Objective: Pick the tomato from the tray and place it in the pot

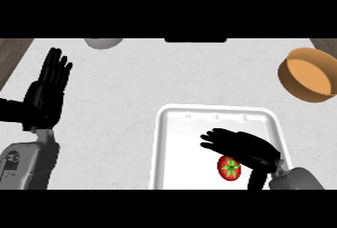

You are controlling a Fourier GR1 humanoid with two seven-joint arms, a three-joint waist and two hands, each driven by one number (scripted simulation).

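Over the white rectangular plastic tray (172, 147), the robot's right hand (245, 147) hovers with fingers relaxed, grasping nothing — the round red tomato with a green stem (229, 168) lies just beneath its palm, toward the near edge — far from the orange-brown pot (309, 75) and the open, resting left hand (47, 89).

Tomato (230, 168) sits in the tray (172, 147), low in its right half, near the front edge. It's red and glossy, round but a touch taller than wide from up here, green star-shaped calyx facing up, so it rests upright. Its upper right is partly covered from this angle. The tray is white, rectangular with rounded corners and a raised rim, lying flat on the counter, long side running away. The pot (308, 75) is well apart, off at the far right: a round, tan, open vessel, tilted in view so its pale orange inside shows.
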